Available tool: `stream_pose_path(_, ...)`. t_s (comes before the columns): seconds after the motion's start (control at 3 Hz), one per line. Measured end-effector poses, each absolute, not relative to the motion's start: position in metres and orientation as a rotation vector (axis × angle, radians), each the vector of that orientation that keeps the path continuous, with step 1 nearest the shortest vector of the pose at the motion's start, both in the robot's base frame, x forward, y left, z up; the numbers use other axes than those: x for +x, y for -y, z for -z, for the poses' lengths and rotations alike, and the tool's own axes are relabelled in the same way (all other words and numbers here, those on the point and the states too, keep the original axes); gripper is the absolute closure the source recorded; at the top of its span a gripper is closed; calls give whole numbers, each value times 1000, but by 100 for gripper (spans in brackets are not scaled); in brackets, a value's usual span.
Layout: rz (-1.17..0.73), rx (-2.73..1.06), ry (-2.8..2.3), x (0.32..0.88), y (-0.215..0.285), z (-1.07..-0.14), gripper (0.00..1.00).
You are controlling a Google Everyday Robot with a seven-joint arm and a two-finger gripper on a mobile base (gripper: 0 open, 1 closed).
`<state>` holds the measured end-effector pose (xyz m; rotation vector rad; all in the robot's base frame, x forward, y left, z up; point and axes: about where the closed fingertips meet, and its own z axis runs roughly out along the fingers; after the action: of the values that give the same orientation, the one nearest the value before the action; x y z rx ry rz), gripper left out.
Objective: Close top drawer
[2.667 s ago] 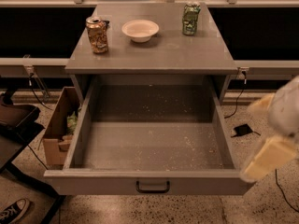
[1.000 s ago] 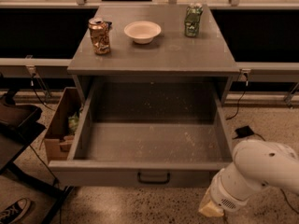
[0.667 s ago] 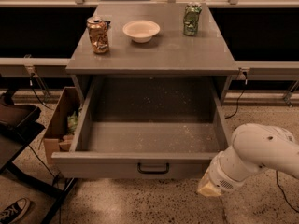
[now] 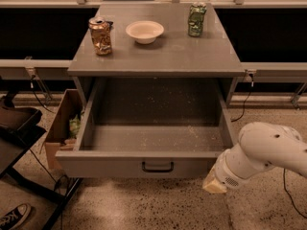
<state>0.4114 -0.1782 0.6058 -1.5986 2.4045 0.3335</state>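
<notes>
The top drawer [image 4: 110, 166] is a wide grey drawer standing open below the grey cabinet top [image 4: 158, 56]. Its front panel carries a small black bar handle [image 4: 157, 166], and its inner floor [image 4: 156, 138] is speckled with crumbs. My gripper [image 4: 214, 182] is at the end of the white arm [image 4: 268, 150], low on the right, right at the right end of the drawer's front panel. Its white body and pale fingers show.
On the cabinet top stand a crushed orange can [image 4: 100, 36], a white bowl [image 4: 144, 31] and a green can [image 4: 196, 19]. A cardboard box [image 4: 62, 126] sits on the floor left of the drawer. A black chair frame [image 4: 19, 138] and a shoe [image 4: 14, 215] are at far left.
The arm has come in from the right and swung down to the drawer's front right corner. The drawer has slid partly inward; less of its floor shows now.
</notes>
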Motion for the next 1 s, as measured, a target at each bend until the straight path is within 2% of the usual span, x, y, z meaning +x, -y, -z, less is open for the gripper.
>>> stream_pose_path(0.33, -308, -1588, -2384, 431, 183, -605, 100)
stream_pose_path(0.67, -264, -1571, -2342, 475, 195, -603, 100)
stream_pose_path(1.0, -259, -1571, -2338, 478, 196, -603, 100)
